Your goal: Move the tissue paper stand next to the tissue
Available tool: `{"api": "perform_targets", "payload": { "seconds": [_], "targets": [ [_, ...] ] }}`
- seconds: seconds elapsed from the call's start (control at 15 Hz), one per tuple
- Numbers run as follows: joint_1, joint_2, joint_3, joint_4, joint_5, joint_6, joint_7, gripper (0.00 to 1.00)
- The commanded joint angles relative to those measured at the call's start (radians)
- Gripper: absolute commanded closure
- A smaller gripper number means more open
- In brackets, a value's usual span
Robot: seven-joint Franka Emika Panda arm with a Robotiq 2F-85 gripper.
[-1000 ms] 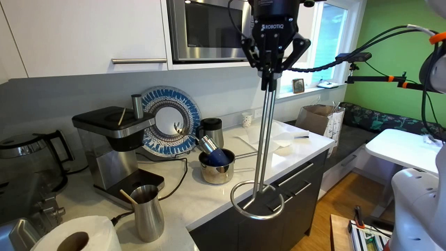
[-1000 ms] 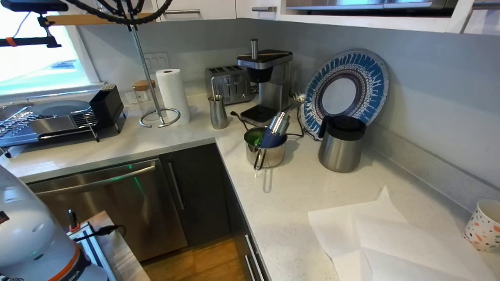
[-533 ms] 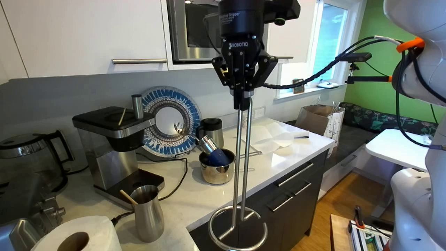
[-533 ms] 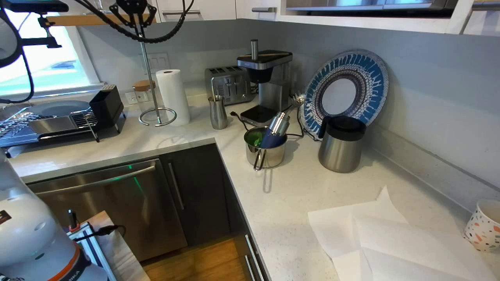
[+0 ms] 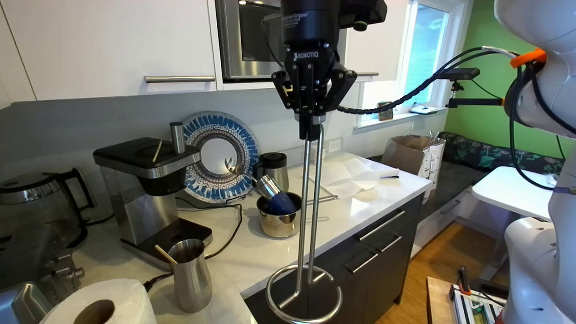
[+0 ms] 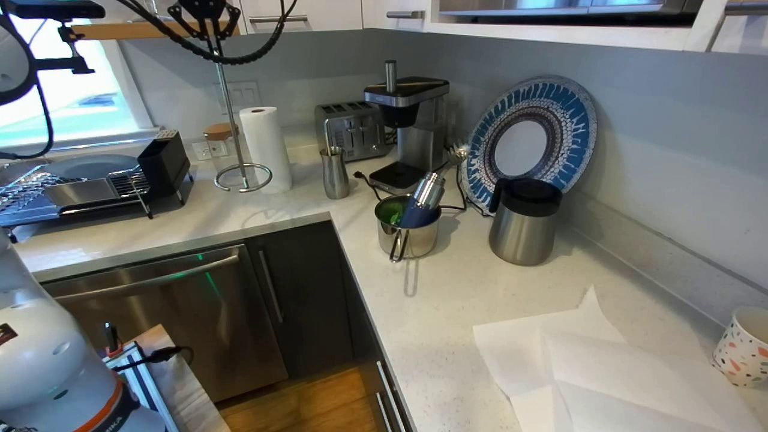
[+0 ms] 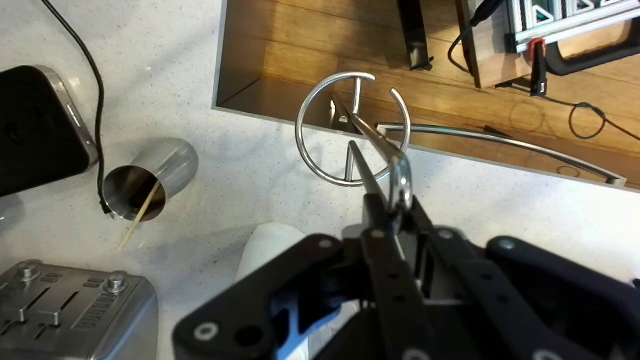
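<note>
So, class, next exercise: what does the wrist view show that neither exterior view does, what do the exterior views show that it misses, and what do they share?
Only the wrist view shows the curved top of the tissue paper stand, held in the gripper.

Only the exterior views, both of them, show the blue-patterned plate, the saucepan and the steel carafe.

All share the gripper, the ring base, the steel jug with its wooden stick, the toaster, and the tissue, which the gripper partly hides in the wrist view.
</note>
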Motion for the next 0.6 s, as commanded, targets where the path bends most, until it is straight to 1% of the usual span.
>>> {"api": "perform_targets", "payload": {
  "seconds": [0.0,0.13,0.27,0.33,0.47,0.53],
  "targets": [
    [0.013,0.063,0.012,0.032,-0.019,0.098,0.041,0.97],
    [0.015,0.113,0.011,0.045,-0.001,0.165,0.074,0.97],
    [0.022,0.159,0.009,0.050,-0.005,0.256,0.113,0.97],
    [0.025,0.181,0.009,0.053,-0.007,0.281,0.128,0.97],
    [0.034,0.218,0.004,0.049,-0.038,0.347,0.163,0.97],
    [0.037,0.236,0.002,0.053,-0.047,0.359,0.180,0.97]
  ]
}}
